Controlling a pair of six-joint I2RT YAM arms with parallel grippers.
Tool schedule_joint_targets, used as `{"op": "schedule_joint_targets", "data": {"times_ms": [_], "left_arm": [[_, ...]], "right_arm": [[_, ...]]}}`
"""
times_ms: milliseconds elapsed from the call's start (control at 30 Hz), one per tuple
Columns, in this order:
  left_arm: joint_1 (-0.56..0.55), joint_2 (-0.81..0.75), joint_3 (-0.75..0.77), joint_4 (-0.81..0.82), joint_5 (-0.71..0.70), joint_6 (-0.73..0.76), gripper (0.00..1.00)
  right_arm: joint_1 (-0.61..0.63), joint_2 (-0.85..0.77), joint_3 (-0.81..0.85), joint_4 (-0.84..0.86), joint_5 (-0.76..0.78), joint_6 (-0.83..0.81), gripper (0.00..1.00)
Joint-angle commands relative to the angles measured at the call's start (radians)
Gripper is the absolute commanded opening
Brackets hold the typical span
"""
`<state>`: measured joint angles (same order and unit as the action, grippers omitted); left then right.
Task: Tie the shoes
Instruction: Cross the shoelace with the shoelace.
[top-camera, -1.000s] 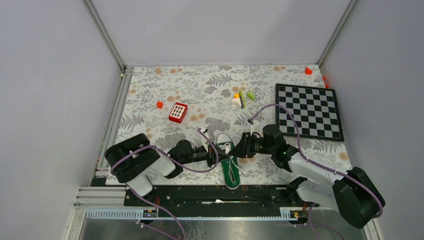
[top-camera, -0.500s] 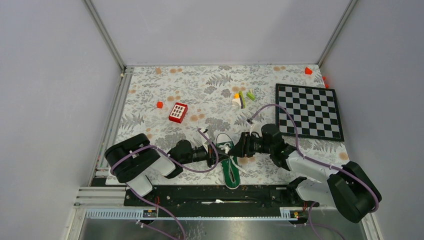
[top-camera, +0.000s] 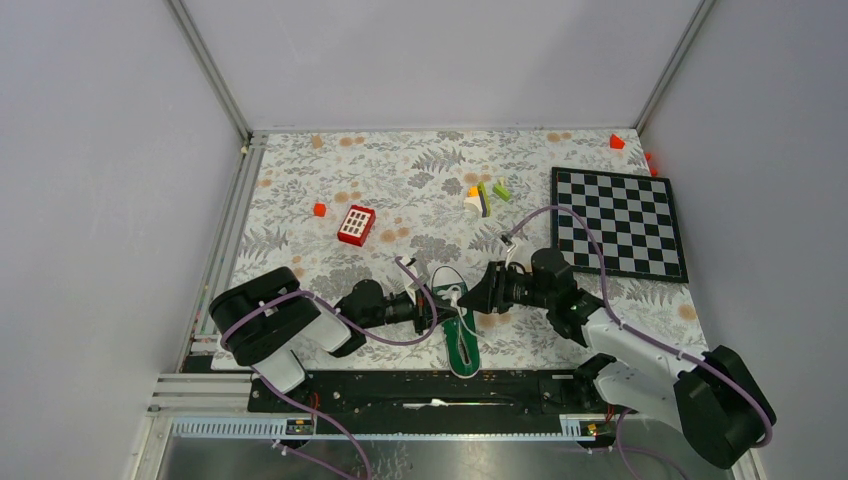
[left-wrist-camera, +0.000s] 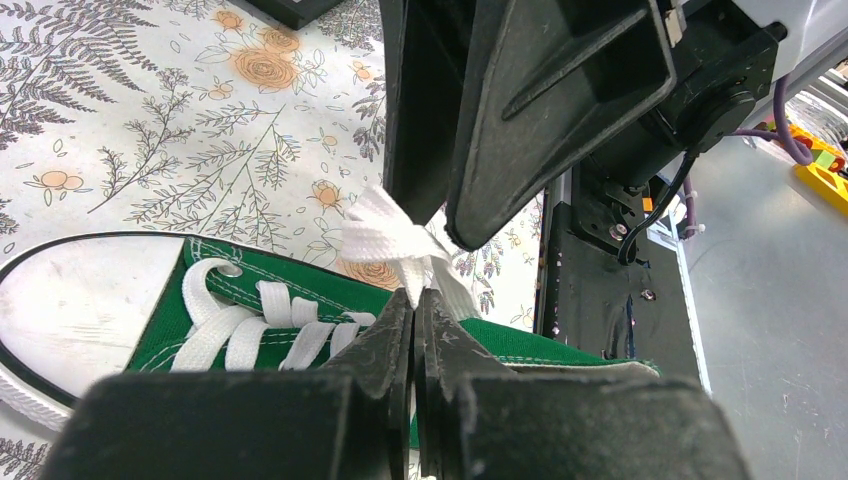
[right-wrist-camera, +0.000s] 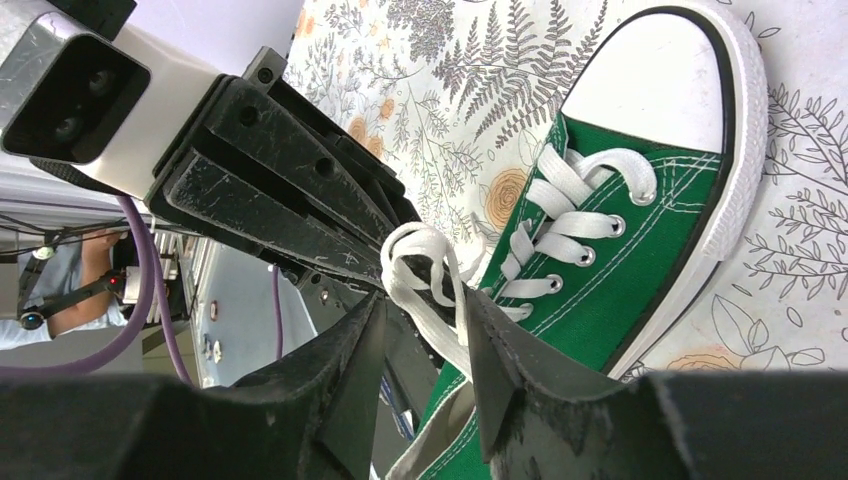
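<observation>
- Green sneaker: lies on the floral tablecloth near the table's near edge, between the two arms. Its white toe cap points away from the arm bases and its heel lies towards the black rail at the front.
- White laces: threaded through the eyelets over the tongue. The free ends are gathered into a loose bunch lifted above the upper part of the lacing.
- Left gripper: reaches in from the sneaker's left side. In the left wrist view its fingers are pressed almost together, with a lace strand pinched at their tips.
- Right gripper: reaches in from the sneaker's right side, tip to tip with the left gripper. In the right wrist view its fingers stand a narrow gap apart around the looped lace bunch, without clamping it.
- Chessboard: lies flat at the right side of the table, well apart from the sneaker.
- Red-and-white keypad block: sits beyond the left gripper, apart from the sneaker.
- Small coloured blocks: clustered near the middle of the table, left of the chessboard.
</observation>
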<state>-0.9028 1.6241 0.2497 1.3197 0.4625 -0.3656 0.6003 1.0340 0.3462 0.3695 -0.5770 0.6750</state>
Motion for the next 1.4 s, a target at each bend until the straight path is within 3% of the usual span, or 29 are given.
{"op": "schedule_joint_targets", "data": {"times_ms": [0,533,600,667,733,1000,1133,1367], "left_arm": [[-0.004,0.0,0.014,0.081,0.004,0.01,0.0],[-0.004,-0.015,0.033,0.07,0.024,0.036,0.0],[-0.004,-0.02,0.044,0.052,0.028,0.049,0.0],[-0.004,-0.025,0.058,0.026,0.028,0.06,0.0],[-0.004,-0.024,0.07,0.015,0.031,0.066,0.0],[-0.004,-0.009,0.09,0.009,0.036,0.071,0.0],[-0.004,-0.008,0.088,0.009,0.038,0.069,0.0],[-0.004,-0.011,0.082,0.007,0.037,0.066,0.0]], "right_arm": [[0.0,-0.023,0.038,-0.057,0.016,-0.041,0.41],[0.0,-0.119,0.059,-0.128,0.14,-0.045,0.51],[0.0,-0.119,0.075,-0.151,0.177,-0.031,0.46],[-0.001,-0.116,0.093,-0.173,0.193,-0.026,0.31],[-0.001,-0.115,0.098,-0.17,0.183,-0.022,0.28],[-0.002,-0.126,0.093,-0.171,0.123,-0.021,0.29],[0.001,-0.117,0.094,-0.171,0.096,-0.032,0.37],[0.025,-0.065,0.112,-0.154,0.054,-0.04,0.39]]}}
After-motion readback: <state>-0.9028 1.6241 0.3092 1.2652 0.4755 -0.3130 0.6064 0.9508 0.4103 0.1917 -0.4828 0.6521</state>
